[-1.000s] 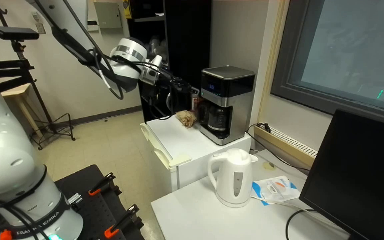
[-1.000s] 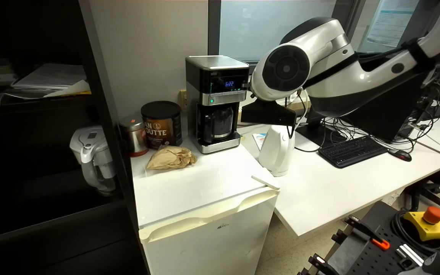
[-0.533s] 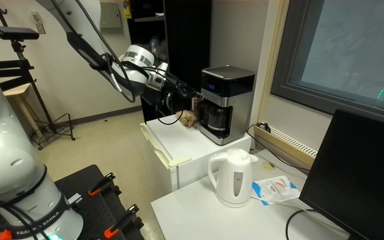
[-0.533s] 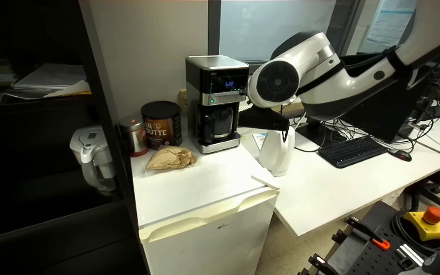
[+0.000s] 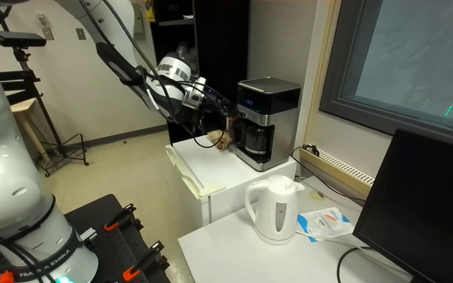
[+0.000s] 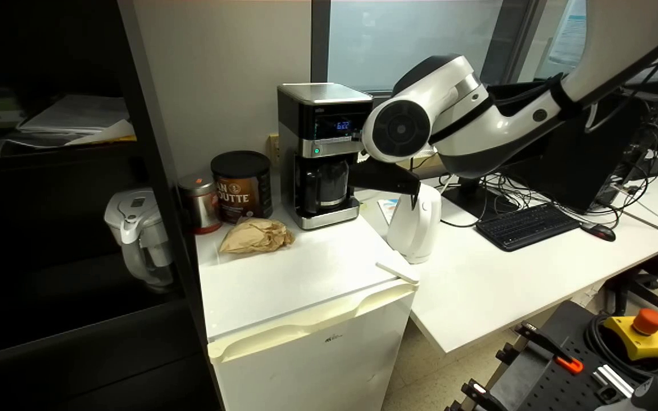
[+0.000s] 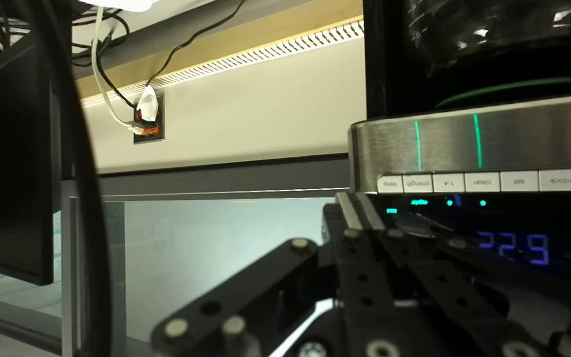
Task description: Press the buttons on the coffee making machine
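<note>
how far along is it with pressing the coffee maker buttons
Done: the coffee maker looks powered, its display lit. In hand: the reach, with the shut tool near the temp button in the wrist view, contact unclear. Left: apparently the pressing itself, since no button in sight looks pushed in.

The coffee maker (image 6: pixel 323 148) and a can (image 6: pixel 242 188) stand atop a fridge (image 6: pixel 312 374).

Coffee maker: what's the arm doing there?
The Franka Panda arm has its jaws, shut and empty, at the front of the drip coffee maker, seemingly to press its buttons. In the wrist view they appear near the temp button; contact can't be told. The display reads 6:22; the carafe sits inside.
</note>
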